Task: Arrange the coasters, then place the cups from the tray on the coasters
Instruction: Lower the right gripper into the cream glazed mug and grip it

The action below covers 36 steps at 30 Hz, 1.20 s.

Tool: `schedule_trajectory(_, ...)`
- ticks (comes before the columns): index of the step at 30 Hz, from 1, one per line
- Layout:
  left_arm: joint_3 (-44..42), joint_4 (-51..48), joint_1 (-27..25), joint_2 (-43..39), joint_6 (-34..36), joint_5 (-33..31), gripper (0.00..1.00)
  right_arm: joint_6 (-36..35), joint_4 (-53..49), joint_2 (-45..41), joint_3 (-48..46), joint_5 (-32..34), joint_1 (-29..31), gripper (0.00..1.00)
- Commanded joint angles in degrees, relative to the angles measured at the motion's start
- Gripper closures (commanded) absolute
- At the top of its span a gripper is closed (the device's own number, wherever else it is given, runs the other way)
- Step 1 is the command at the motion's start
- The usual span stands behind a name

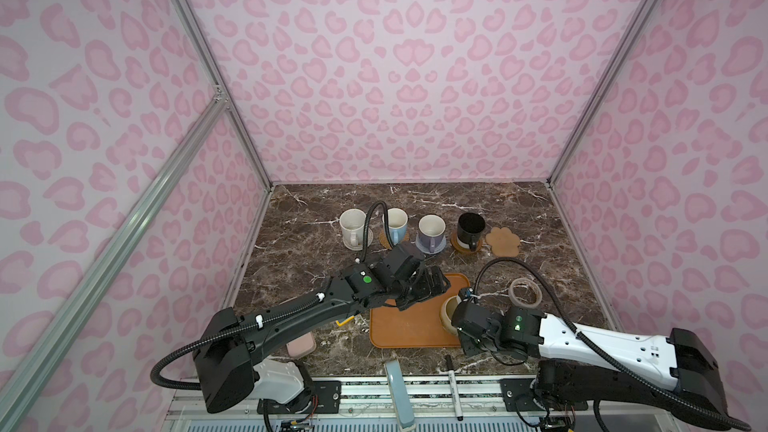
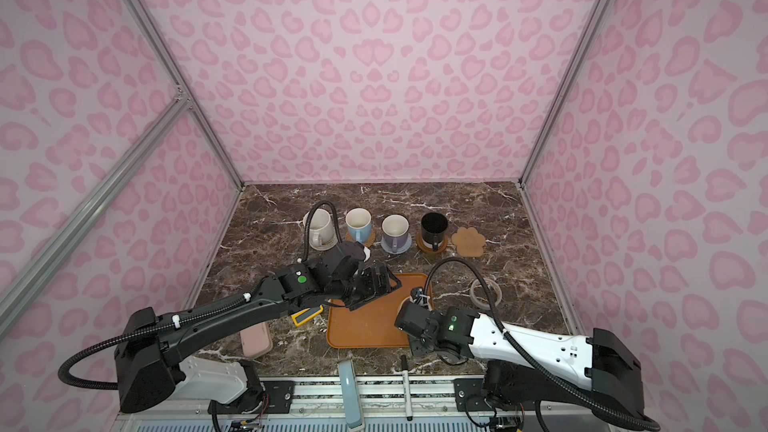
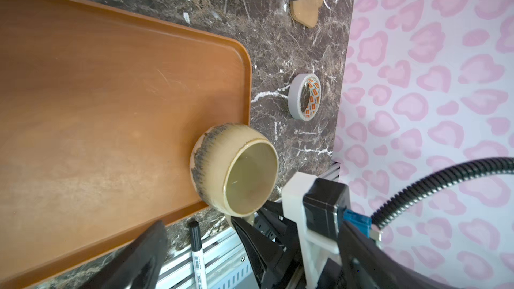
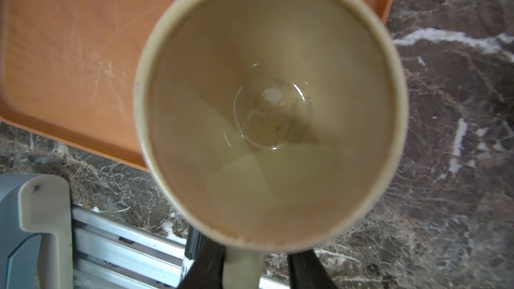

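1. Right hand (image 4: pixel 254 257): fingers on either side of the handle of the squat cream-yellow glazed mug (image 4: pixel 267 106); clamped or not, I cannot tell.
2. The mug is at the near right corner of the flat orange-brown tray (image 1: pixel 407 326).
3. Left hand (image 1: pixel 432 284): fingers apart, above the tray's far edge.

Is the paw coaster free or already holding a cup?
Free. In both top views the paw coaster lies bare, right of the black cup.

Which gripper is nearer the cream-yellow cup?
Right gripper: its jaws flank the handle of the cup; the left gripper hovers over the tray farther back, apart.
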Motion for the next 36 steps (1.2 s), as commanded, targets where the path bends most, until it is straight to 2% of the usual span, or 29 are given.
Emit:
schedule_trajectory(1,-0.1,3.7,-0.2,-0.2,-2.5,-2.2,0.03,1.7,0.5,0.4,0.2,3.6,0.1,0.67)
schedule_trajectory(5,-1.2,6.4,-0.4,0.2,-4.6,-1.1,0.03,1.0,2.3,0.1,-0.9,2.7,0.1,0.72)
schedule_trajectory(9,-3.3,7.1,-0.6,-0.8,-7.3,-2.9,0.03,0.7,3.4,0.2,-1.5,2.5,0.0,0.77)
schedule_trajectory(16,-7.2,9.1,-0.7,-2.9,-11.3,-5.1,0.03,-0.2,3.4,1.3,-0.4,1.3,-0.1,0.93)
schedule_trajectory(21,-6.9,9.3,-0.8,-2.7,-11.2,-5.3,0.03,0.1,3.3,0.9,-0.5,1.4,-0.1,1.0)
schedule_trajectory(36,-7.8,9.6,-1.0,-2.4,-11.0,-5.1,0.03,0.7,3.1,1.1,-0.4,0.7,-0.4,1.0)
